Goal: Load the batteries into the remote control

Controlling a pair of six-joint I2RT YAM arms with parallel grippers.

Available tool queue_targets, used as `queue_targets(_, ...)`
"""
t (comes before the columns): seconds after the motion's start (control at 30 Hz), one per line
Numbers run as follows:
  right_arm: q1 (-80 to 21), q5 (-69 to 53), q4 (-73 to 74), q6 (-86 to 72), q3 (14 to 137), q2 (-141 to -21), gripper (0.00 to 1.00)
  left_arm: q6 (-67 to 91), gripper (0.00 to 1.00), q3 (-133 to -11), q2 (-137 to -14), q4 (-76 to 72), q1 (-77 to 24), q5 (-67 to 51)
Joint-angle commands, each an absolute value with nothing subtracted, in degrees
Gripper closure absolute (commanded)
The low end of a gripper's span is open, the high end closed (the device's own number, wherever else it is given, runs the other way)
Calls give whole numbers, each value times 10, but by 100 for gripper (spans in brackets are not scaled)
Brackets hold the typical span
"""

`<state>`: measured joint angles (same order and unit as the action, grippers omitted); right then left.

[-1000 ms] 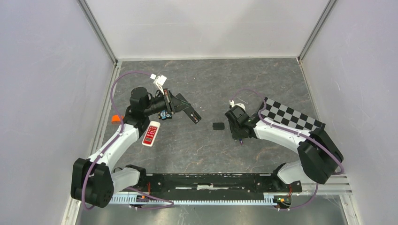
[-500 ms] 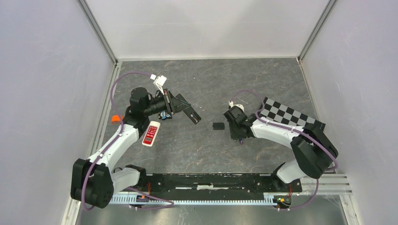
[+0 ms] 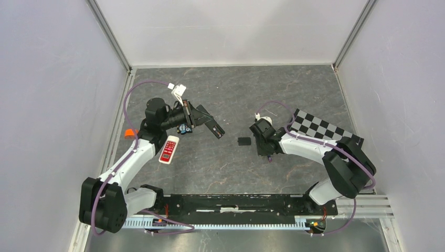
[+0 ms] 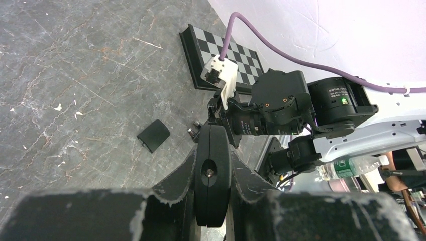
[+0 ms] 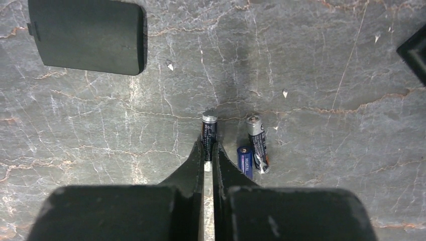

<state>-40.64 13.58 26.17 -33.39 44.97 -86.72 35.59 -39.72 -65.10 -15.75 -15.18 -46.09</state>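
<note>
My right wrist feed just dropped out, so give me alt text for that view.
The right gripper is shut close to one battery, silvery end pointing away from the camera, over a grey marbled table. Two more batteries lie side by side just right of it in the frame, and a black battery cover lies flat at the upper left.

White links (image 3: pixel 131 157), black joints (image 3: pixel 102 205), purple cables (image 4: pixel 229 35), scuffed black left end effector (image 4: pixel 211 165)

Nothing can be read for certain. The blue battery (image 5: pixel 245 161), lower centre of the right wrist view, bears white lettering too small to make out. At the right of the left wrist view, the print on the motor housing (image 4: pixel 337 95) and the green label on the water bottle (image 4: pixel 351 165) are blurred.
</note>
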Motion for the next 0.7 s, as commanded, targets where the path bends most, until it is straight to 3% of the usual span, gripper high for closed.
queue_targets(0.0, -404, 134, 241, -315, 456, -873, 99, 391, 98, -398, -668, -172, -150, -460)
queue_targets(0.17, -405, 116, 202, -258, 474, -814, 100, 445, 98, -398, -722, -178, -160, -477)
queue_targets(0.37, -405, 3, 141, -186, 508, -748, 100, 543, 98, -408, -819, -228, -178, -528)
queue_targets(0.67, -415, -113, 133, -160, 586, -745, 100, 568, 98, -419, -877, -271, -185, -541)
